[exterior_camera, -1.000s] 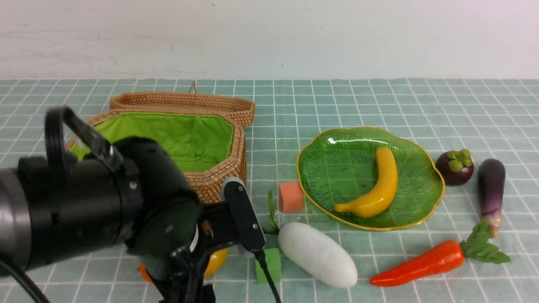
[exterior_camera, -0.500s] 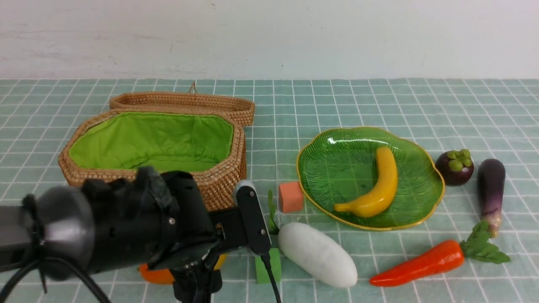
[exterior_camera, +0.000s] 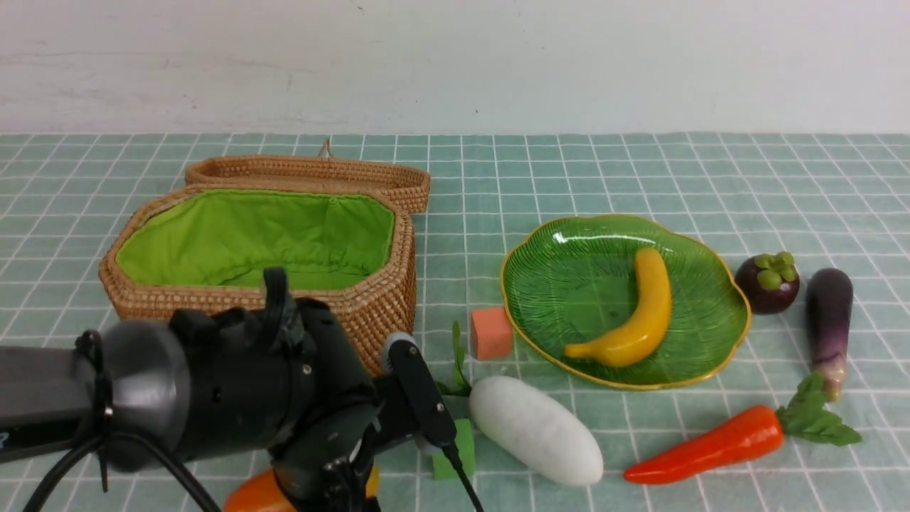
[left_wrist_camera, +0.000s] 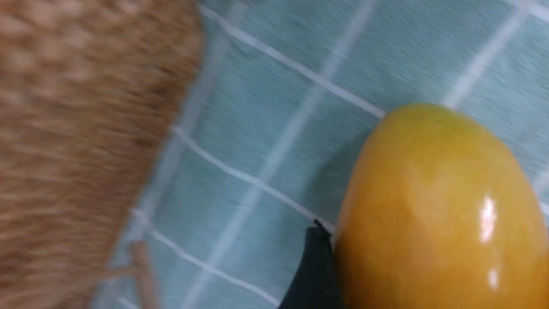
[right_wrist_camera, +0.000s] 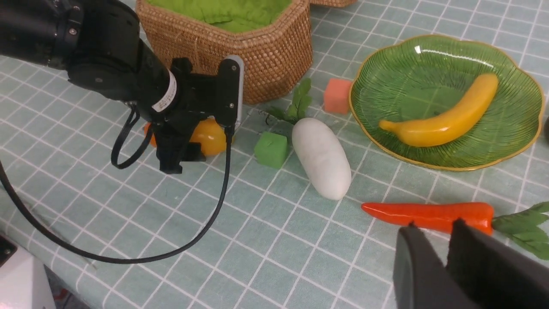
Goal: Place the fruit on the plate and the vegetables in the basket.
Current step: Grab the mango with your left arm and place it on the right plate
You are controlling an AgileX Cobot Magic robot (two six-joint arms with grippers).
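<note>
At six o'clock of the basket (exterior_camera: pixel 370 313), the left gripper (right_wrist_camera: pixel 186 150) straddles the mango (left_wrist_camera: pixel 433 214), one finger (left_wrist_camera: pixel 315 270) touching it; a firm grasp cannot be confirmed. Near the carrot (right_wrist_camera: pixel 429 214), the right gripper (right_wrist_camera: pixel 446 244) hangs nearly clenched, empty. The banana (exterior_camera: pixel 650 313) lies on the plate (exterior_camera: pixel 569 284).

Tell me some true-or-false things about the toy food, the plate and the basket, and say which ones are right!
1. The banana lies on the green plate. True.
2. The carrot is inside the basket. False: it lies on the tablecloth, near the eggplant.
3. The mangosteen sits on the plate. False: it sits on the tablecloth beside the plate, next to the eggplant.
4. The basket's lid is open. True.
5. The left gripper is down at the mango. True.
</note>
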